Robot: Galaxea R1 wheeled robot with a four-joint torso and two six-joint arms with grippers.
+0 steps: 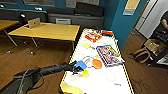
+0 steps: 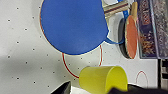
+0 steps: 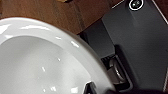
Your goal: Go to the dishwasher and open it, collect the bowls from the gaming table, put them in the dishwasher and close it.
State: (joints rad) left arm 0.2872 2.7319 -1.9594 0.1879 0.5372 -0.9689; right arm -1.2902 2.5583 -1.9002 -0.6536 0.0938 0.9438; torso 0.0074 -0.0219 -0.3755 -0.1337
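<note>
The gaming table (image 1: 75, 53) has a white top and a yellow edge, and it runs away from me. My left gripper (image 1: 78, 69) reaches over its near left part, open, with a yellow cup (image 2: 103, 79) between its fingers (image 2: 62, 88). That yellow cup (image 1: 85, 73) stands on the white top. Just beyond it lies a round blue paddle (image 2: 72, 25), also seen as the blue paddle (image 1: 80, 64) by the gripper. My right gripper (image 3: 91, 87) is shut on the rim of a white bowl (image 3: 37, 62), held above the wooden floor. The dishwasher is out of view.
On the table lie an orange paddle (image 1: 97, 63), a yellow dish (image 1: 86, 45), a game box (image 1: 108, 55) and a red box (image 1: 93, 37). Wooden tables (image 1: 47, 31) stand to the left. Bags (image 1: 141, 55) and a person (image 1: 165, 21) are on the right.
</note>
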